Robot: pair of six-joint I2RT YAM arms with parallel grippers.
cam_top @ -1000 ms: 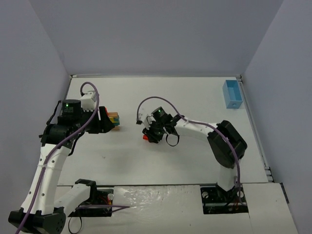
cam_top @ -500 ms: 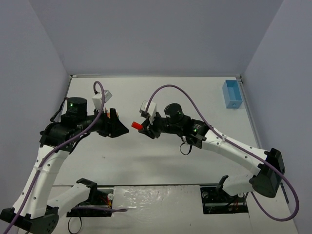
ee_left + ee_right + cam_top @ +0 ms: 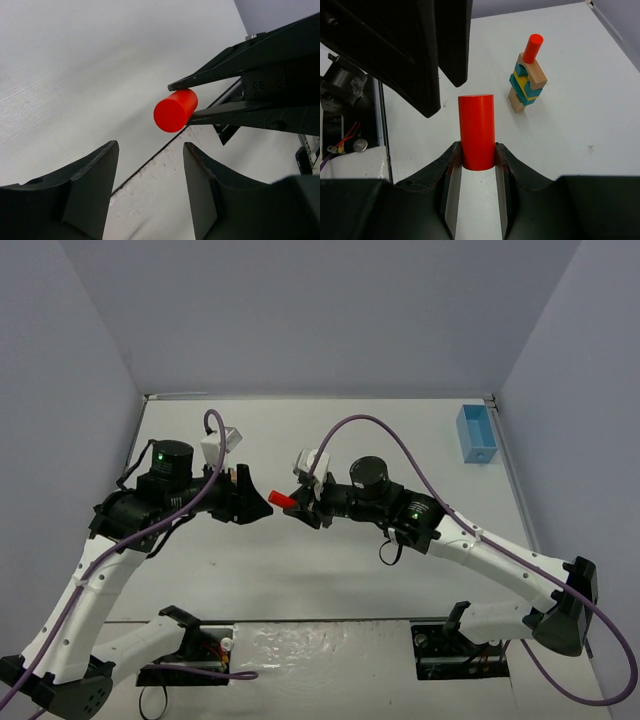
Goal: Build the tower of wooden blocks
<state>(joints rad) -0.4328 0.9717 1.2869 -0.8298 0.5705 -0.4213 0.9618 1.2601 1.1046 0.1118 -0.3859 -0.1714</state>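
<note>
- Two grippers face each other above the bench [image 3: 400,440]: the right gripper [image 3: 476,152] clamps the red cylinder [image 3: 476,131] by its near end, the left gripper [image 3: 150,150] is spread and empty, just short of it
- The wood block tower [image 3: 526,82] stands on the bench beyond, one red post [image 3: 534,48] on top
- Reads as a handover: left should close on the free end, cylinder axis square to its pads
- Right should let go only once left grips firmly; a skewed hold risks a crooked placement
</note>
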